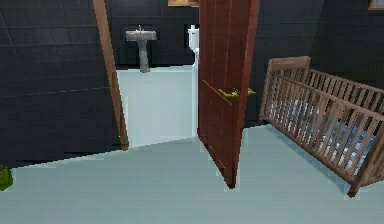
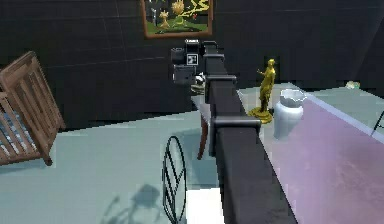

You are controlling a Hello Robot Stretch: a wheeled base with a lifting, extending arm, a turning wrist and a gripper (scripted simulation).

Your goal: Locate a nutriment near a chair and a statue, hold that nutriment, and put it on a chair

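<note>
- While the robot's long dark square arm (image 2: 240,150) reaches out past the corner of the pale lilac tabletop (image 2: 330,150), the step in hand looks to me like finding and taking the food, with no carrying begun.
- At the arm's far end the dark two-fingered gripper (image 2: 178,60) sits against the black tiled wall, under a framed picture of yellow flowers (image 2: 180,15). I cannot tell how its fingers are set, nor whether it holds anything.
- As for the nutriment, I cannot pick it out. My guess is that it lies on the tabletop near the golden statue of a standing figure (image 2: 266,88), which stands upright just beside a round white jar (image 2: 289,112).
- Near the table's corner stands a black wire-backed chair with a white seat (image 2: 178,185), which is probably where the food should end up.
- Done well, this grasp means lining the fingers up on the item alone, keeping apart from statue and jar, then lifting straight up before drawing the arm back.
- Ahead of the base a reddish-brown wooden door (image 1: 228,85) stands ajar beside a slatted wooden crib (image 1: 325,115), so any turn wants care.
</note>
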